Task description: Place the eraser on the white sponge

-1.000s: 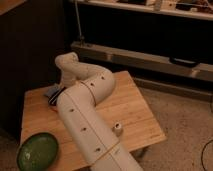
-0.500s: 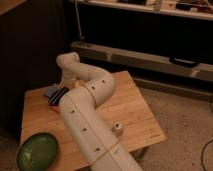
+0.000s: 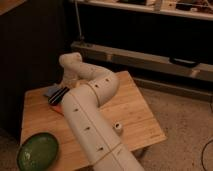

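The gripper (image 3: 70,84), spread wide, hangs low just beside the eraser (image 3: 59,95). A skewed descent could shove it against the white sponge (image 3: 51,90).

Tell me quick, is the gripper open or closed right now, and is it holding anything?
Gripper: open, holding nothing; it sits low at the far left of the table, mostly hidden behind the arm, beside the eraser.

Gripper (image 3: 69,84) hovers by the eraser (image 3: 59,95); arm (image 3: 92,117) spans the table (image 3: 142,117), right side passable.
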